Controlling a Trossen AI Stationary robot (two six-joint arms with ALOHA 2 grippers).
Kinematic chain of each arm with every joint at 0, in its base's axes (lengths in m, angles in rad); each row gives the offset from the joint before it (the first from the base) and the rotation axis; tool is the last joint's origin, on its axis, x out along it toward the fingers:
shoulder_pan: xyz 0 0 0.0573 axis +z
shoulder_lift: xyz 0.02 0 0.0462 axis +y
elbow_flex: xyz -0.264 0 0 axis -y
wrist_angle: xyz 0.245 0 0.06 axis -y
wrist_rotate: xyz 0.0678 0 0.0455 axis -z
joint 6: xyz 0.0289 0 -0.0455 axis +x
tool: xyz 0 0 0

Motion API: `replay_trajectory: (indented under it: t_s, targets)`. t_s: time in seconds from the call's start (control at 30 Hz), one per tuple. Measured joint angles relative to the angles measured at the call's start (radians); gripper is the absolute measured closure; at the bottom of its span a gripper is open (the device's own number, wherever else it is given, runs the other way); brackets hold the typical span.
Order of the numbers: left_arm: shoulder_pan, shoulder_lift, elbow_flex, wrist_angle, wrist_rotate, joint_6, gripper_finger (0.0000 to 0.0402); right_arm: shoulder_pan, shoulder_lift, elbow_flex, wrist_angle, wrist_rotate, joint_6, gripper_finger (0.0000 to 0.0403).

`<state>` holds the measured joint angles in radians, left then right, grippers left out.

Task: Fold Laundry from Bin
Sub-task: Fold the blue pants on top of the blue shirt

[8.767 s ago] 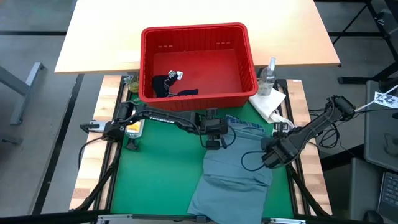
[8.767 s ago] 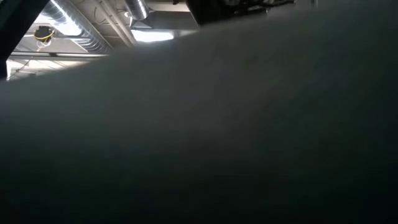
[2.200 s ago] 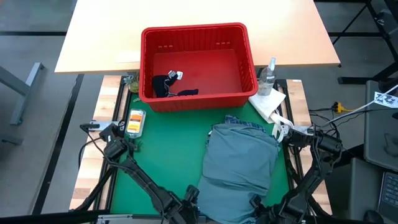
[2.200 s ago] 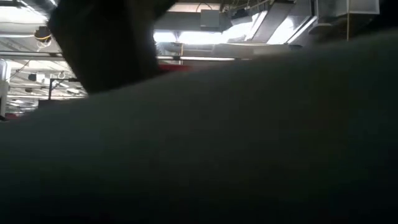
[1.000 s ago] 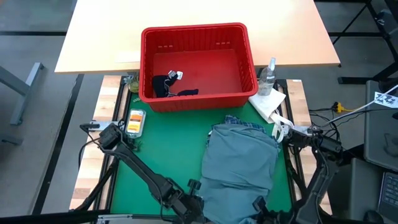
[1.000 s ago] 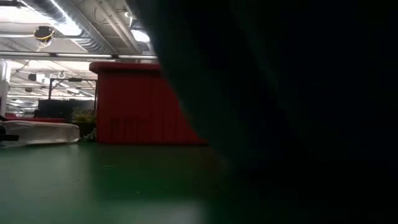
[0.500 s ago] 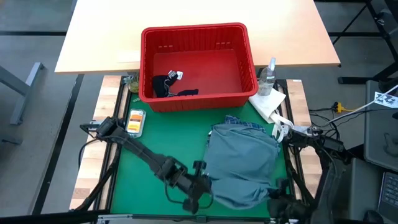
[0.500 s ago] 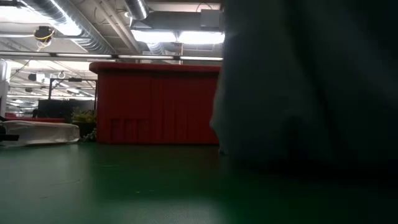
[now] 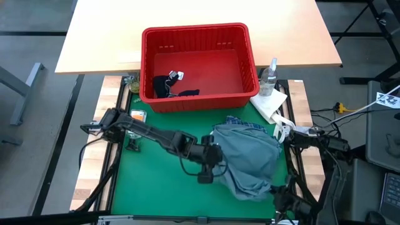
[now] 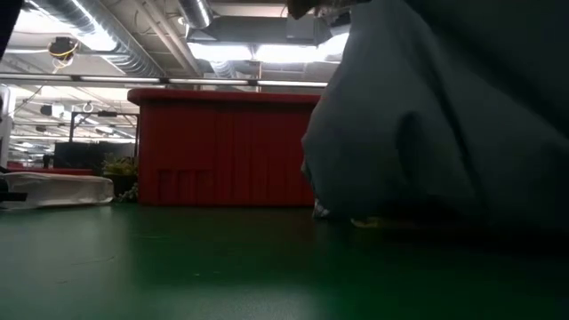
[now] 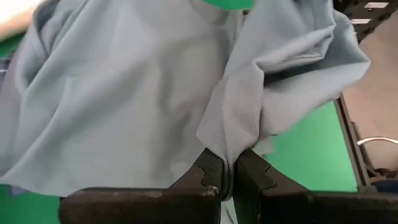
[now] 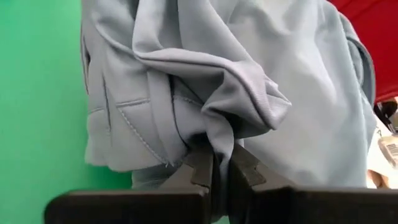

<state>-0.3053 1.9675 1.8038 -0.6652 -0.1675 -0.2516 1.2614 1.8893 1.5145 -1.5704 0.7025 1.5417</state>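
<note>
A: Where is the large grey-blue fabric garment lying?

B: It is lying bunched on the green mat, on the right half, in front of the rectangular red plastic basket with slotted walls. A plaid edge is showing at its far side.

A: What is the left gripper doing?

B: It is sitting at the garment's left edge, fingers pinched tight on a fold of the cloth.

A: And the right gripper?

B: It is sitting at the garment's near right corner, likewise clenched on a gathered fold.

A: What is resting inside the basket?

B: A dark navy garment is lying on its floor, left side.
</note>
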Motion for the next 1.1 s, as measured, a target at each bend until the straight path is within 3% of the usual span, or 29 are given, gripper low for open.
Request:
replay_trajectory:
  t_s: [0.23,0.4,0.8,1.1]
  targets:
    - [0.061,-0.001,0.0,0.0,0.058,0.028,0.0393,0.001,-0.133,-0.043,0.0,0.001,-0.085,0.0385]
    - [0.095,-0.001,0.0,0.0,0.059,0.054,0.0393,-0.01,-0.284,-0.153,0.0,-0.001,-0.163,0.0384]
    - [0.225,-0.001,0.0,-0.007,0.054,0.124,0.0393,-0.045,-0.667,-0.492,0.001,-0.172,-0.153,0.0384]
    - [0.284,0.003,0.0,-0.081,0.055,0.124,0.0393,-0.045,-0.736,-0.652,0.002,-0.214,-0.151,0.0384]
